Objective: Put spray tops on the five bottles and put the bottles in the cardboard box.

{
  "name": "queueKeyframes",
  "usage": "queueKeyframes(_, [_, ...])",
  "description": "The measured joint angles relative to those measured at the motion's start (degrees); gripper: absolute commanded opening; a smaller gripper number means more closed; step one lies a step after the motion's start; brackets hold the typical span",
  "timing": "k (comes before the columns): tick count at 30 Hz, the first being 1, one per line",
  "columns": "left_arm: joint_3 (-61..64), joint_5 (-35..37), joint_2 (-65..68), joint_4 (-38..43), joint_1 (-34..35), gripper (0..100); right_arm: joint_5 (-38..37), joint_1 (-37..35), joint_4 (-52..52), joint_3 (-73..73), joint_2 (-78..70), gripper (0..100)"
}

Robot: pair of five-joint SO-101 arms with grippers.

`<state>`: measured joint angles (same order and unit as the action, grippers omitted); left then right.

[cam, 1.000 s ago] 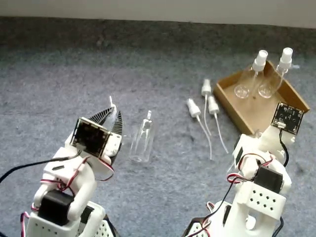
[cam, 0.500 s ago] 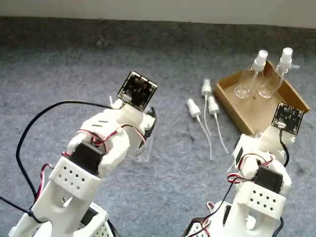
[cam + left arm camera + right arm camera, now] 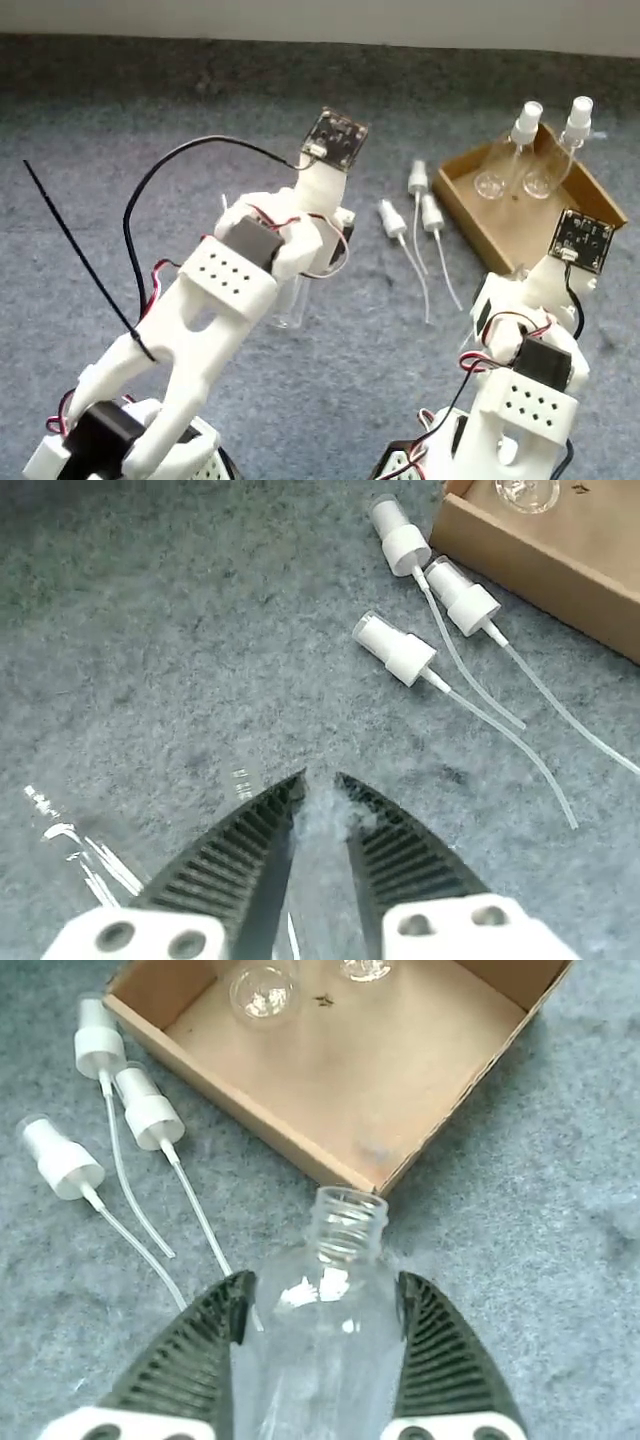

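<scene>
From above, a grey carpet (image 3: 120,130) covers the table. The left arm (image 3: 230,280) stretches out over a clear lying bottle (image 3: 287,305) and hides most of it. Three loose tops (image 3: 418,180), white with long thin tubes, lie close together between that arm and the box (image 3: 520,225). Two topped bottles (image 3: 515,150) stand side by side at the far end of the box. The right arm (image 3: 525,350) sits at the near edge, just beside the box's near corner.

From the left wrist, the left gripper (image 3: 320,780) hangs low over the carpet. Its jaws are drawn almost together, leaving only a narrow slit. A pale blur sits in that slit, and I cannot tell what it is. A clear glinting shape, apparently the lying bottle (image 3: 70,845), rests on the carpet just beside one finger. The three tops (image 3: 395,650) lie ahead, apart from the gripper, with the box wall (image 3: 540,570) beyond them.

From the right wrist, the right gripper (image 3: 322,1280) is clamped on the sides of a held bottle (image 3: 320,1350). The bottle is clear, its threaded neck is bare, and it points at the box's near corner (image 3: 370,1175) without touching it. The tops (image 3: 150,1115) lie beside the box. The round bases of the topped bottles (image 3: 262,990) rest on the box floor at its far end.
</scene>
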<state>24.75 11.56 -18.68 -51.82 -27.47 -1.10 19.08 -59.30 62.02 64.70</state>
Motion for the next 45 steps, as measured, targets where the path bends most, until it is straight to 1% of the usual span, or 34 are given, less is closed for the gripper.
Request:
queueKeyframes(3, [-3.5, 3.2, 4.3, 0.0, 0.1, 1, 0.0, 0.0, 0.0, 1.1, 0.0, 3.5])
queueKeyframes(6, [-6.3, 4.6, 8.5, 0.0, 0.2, 1, 0.0, 0.0, 0.0, 1.1, 0.0, 3.5])
queueKeyframes(9, [-7.3, 5.1, 12.5, 0.0, -1.4, 1, 0.0, 0.0, 0.0, 1.1, 0.0, 3.5])
queueKeyframes(14, [-7.7, 5.2, 15.7, 0.2, -6.0, 1, 0.0, 0.0, 0.0, 1.1, 0.0, 3.5])
queueKeyframes(19, [-14.6, 5.4, 17.8, 0.5, -6.1, 1, 0.0, 0.0, 0.0, 1.2, 0.0, 3.5])
queueKeyframes(24, [-22.0, 5.6, 22.9, 0.7, -6.3, 1, 0.0, 0.0, 0.0, 1.2, 0.0, 3.5])
queueKeyframes(28, [-26.9, 10.5, 29.2, 0.7, -6.2, 1, 0.0, 0.0, 0.0, 1.2, 0.0, 3.5])
queueKeyframes(32, [-31.0, 13.5, 35.2, 0.7, -6.1, 1, 0.0, 0.0, 0.0, 1.2, 0.0, 3.5])
queueKeyframes(34, [-33.1, 14.9, 37.2, 0.7, -5.9, 5, 0.0, 0.0, 0.0, 1.2, 0.0, 3.5])
queueKeyframes(38, [-35.8, 19.4, 40.5, 0.7, -5.4, 25, 0.0, 0.0, 0.0, 1.2, 0.0, 3.5])
queueKeyframes(40, [-36.3, 22.9, 42.2, 0.7, -5.3, 31, 0.0, 0.0, 0.0, 1.2, 0.0, 3.5])
queueKeyframes(42, [-36.8, 25.7, 43.9, 0.7, -5.1, 31, 0.0, 0.0, 0.0, 1.2, 0.0, 3.5])
queueKeyframes(45, [-37.0, 27.2, 45.9, 0.7, -5.0, 28, 0.0, 0.0, 0.0, 1.2, 0.0, 3.5])
